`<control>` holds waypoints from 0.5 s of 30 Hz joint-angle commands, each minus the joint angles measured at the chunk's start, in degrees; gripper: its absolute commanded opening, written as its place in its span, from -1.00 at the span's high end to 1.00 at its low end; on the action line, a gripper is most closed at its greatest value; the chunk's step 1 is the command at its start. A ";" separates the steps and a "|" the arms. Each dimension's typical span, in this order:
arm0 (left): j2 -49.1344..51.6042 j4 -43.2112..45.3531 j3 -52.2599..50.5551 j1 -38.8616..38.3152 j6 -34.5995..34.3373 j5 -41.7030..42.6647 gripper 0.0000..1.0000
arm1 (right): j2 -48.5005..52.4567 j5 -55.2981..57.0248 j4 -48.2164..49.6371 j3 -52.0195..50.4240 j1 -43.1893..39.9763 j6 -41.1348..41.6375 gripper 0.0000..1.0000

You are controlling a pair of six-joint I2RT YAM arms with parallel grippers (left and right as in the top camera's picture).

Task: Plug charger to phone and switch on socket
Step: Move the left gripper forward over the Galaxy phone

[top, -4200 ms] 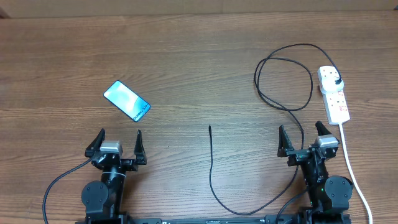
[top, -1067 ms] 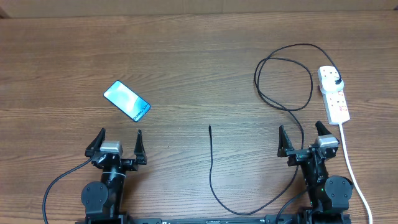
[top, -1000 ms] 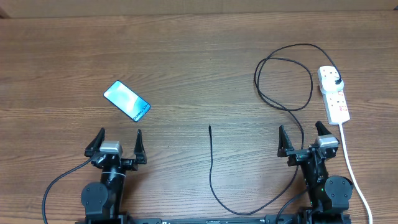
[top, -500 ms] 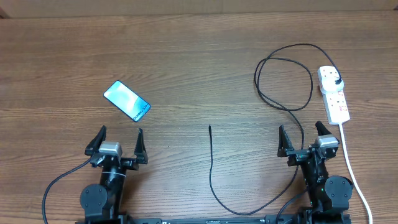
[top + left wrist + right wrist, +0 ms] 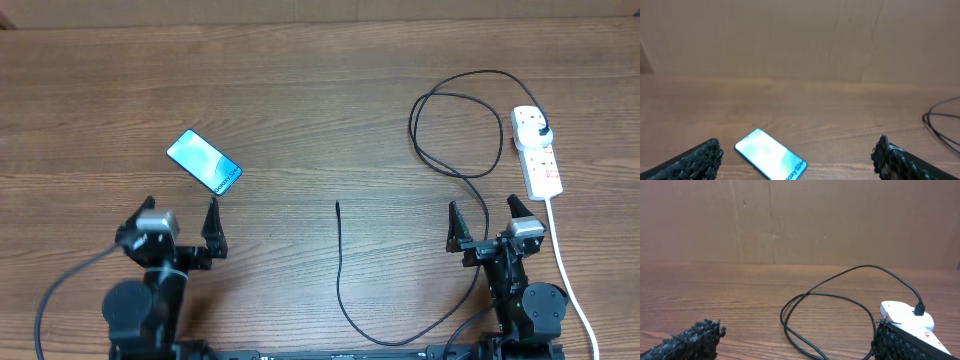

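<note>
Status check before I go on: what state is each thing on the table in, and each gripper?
phone: screen lit, lying flat, nothing plugged in.
charger: plug seated in the socket, connector tip lying free, apart from the phone.
socket: charger plug in its end outlet; switch position too small to tell.
left gripper: jaws open, empty.
right gripper: jaws open, empty.

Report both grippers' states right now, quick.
Left gripper: open, holding nothing.
Right gripper: open, holding nothing.
</note>
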 commanded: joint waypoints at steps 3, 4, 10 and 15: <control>19.63 -5.68 16.15 0.59 -1.95 -0.90 -1.00 | -0.68 -0.48 0.26 -0.61 0.26 -0.09 -1.00; 23.43 -7.50 19.50 0.59 -1.53 -0.85 -1.00 | -0.68 -0.48 0.26 -0.61 0.26 -0.09 -1.00; 46.12 -26.82 43.50 0.59 2.64 -0.81 -1.00 | -0.68 -0.48 0.26 -0.61 0.26 -0.09 -1.00; 62.90 -39.45 57.27 0.59 2.89 3.23 -1.00 | -0.68 -0.48 0.26 -0.61 0.26 -0.09 -1.00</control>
